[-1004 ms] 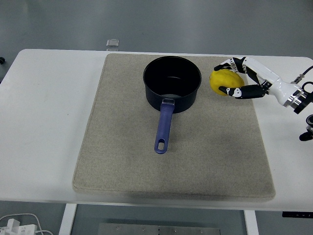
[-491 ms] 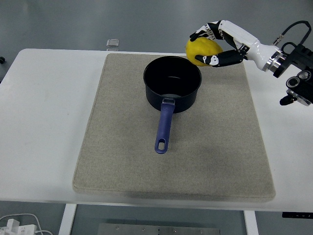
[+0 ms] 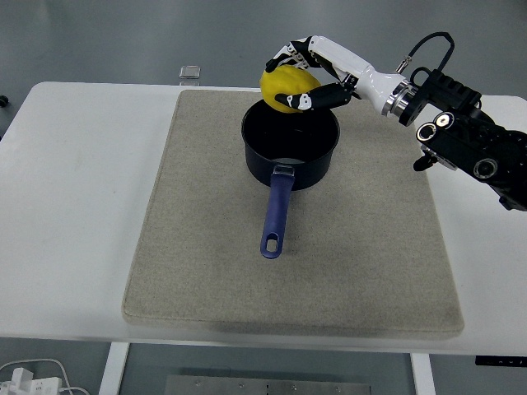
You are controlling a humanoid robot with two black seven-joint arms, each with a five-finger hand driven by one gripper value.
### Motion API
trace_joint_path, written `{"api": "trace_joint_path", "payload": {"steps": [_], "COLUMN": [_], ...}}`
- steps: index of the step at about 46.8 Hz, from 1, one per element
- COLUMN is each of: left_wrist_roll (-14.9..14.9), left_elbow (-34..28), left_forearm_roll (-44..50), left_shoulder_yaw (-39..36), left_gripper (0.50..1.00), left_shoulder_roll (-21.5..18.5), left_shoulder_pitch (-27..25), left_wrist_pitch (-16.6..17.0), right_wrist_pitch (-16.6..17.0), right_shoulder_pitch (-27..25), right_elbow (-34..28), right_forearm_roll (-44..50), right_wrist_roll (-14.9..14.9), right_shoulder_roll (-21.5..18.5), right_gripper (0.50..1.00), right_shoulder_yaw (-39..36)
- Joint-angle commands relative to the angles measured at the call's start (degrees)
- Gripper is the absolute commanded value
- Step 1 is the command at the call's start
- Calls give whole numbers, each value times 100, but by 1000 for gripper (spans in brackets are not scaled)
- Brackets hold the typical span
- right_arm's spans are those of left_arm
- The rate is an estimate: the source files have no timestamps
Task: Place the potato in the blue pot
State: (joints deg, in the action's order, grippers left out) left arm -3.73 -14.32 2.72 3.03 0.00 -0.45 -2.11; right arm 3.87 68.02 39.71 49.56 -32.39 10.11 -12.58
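1. There is only one view, the head view, so no part of the scene is shared with another camera.
2. The camera sits high on the robot's side and looks forward and down over the white desk [image 3: 74,206].
3. The near edge of the desk lies at the bottom of the picture, the far edge near the top, with grey floor behind it.
4. It stands far enough back that almost the whole desk shows, with the whole grey mat [image 3: 206,271] on it; only the left and right edges are cut off.
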Motion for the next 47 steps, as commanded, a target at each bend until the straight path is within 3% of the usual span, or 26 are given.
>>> {"api": "trace_joint_path", "payload": {"steps": [1, 47], "left_wrist_roll": [4, -5], "left_elbow": [-1, -1], "left_forearm_roll": [0, 0], "left_shoulder_yaw": [-5, 4], "left_gripper": [992, 992], "left_shoulder_roll": [0, 0], "left_shoulder_pitch": [1, 1], "left_wrist_pitch": [1, 1], "right_wrist_pitch": [0, -35], "right_shoulder_pitch": [-26, -404], "right_elbow": [-86, -895], "right_forearm_roll": [1, 10], "right_wrist_roll": [-5, -22], "right_shoulder_roll": [-106, -704], "right_gripper": [500, 500], "right_shoulder_yaw": [1, 186]}}
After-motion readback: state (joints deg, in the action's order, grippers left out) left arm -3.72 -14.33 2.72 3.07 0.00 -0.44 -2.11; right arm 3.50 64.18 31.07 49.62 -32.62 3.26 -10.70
